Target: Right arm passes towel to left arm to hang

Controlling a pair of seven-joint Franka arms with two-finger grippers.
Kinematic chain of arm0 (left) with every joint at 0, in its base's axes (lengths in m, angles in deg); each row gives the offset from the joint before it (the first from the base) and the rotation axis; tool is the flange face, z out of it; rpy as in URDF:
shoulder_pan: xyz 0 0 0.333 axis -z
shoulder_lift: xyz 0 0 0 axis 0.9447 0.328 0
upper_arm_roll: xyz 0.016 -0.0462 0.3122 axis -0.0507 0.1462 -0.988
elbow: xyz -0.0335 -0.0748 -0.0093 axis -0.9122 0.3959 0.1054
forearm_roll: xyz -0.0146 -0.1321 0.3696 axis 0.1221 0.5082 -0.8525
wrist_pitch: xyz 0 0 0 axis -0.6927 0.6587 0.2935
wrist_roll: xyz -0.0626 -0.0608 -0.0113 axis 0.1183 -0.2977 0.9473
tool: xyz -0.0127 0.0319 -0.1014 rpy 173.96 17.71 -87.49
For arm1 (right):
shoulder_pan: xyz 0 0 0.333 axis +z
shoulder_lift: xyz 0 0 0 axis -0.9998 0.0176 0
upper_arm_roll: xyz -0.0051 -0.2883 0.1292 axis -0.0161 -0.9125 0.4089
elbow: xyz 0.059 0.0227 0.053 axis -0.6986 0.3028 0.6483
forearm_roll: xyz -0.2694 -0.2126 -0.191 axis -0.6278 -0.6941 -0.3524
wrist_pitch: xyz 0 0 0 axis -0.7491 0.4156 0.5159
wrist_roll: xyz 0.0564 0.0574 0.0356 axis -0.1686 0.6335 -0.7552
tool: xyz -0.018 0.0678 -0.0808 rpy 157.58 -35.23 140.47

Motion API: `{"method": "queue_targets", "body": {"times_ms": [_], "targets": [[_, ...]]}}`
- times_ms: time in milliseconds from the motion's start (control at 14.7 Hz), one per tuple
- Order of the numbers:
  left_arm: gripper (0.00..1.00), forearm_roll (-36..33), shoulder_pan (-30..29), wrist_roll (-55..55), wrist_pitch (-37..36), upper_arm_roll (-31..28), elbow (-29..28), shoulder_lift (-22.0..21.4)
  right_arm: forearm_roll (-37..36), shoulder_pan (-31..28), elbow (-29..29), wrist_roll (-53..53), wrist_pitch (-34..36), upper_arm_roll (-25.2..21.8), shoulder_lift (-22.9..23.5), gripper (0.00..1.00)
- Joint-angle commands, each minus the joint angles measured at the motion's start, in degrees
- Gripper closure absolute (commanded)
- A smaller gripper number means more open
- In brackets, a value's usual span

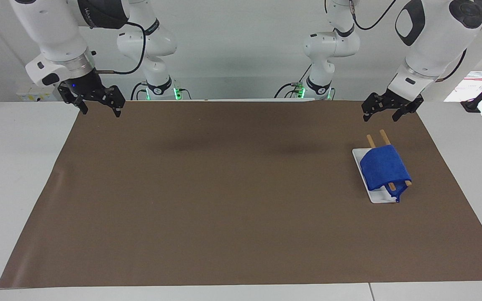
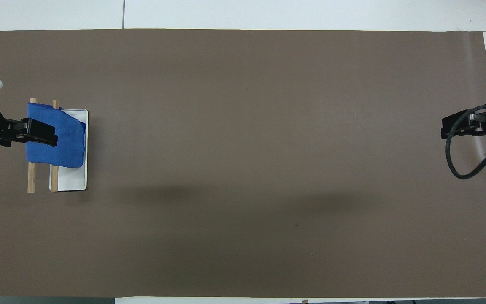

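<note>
Draping two wooden rods (image 1: 384, 137), the towel (image 1: 384, 166) lies untouched below the left jaws, both pairs apart.

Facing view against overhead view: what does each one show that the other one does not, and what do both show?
Only the facing view shows the arm bases, the left gripper raised clear of the towel with fingers apart, and the towel's corner hanging off the rails. Only the overhead view shows the left gripper overlapping the towel. Both show the towel draped over two wooden rails on a white tray, and the right gripper open.
</note>
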Motion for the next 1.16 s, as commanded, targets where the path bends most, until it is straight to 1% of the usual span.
{"method": "queue_targets", "body": {"times_ms": [0, 817, 953, 1089], "targets": [[0.00, -1.0, 0.0, -0.2, 0.2, -0.1, -0.8, -1.1, 0.0, -0.4, 1.6, -0.4, -1.4, 0.4, -1.3, 0.00], [0.00, -1.0, 0.0, -0.2, 0.2, -0.1, -0.8, -1.1, 0.2, -0.4, 1.3, -0.6, -0.7, 0.4, -1.5, 0.00], [0.00, -1.0, 0.0, -0.2, 0.2, -0.1, -0.8, -1.1, 2.3, -0.4, 1.0, -0.5, -1.0, 0.3, -1.4, 0.00], [0.00, -1.0, 0.0, -0.2, 0.2, -0.1, -0.8, -1.1, 2.5, -0.7, 1.1, -0.6, -0.9, 0.2, -1.4, 0.00]]}}
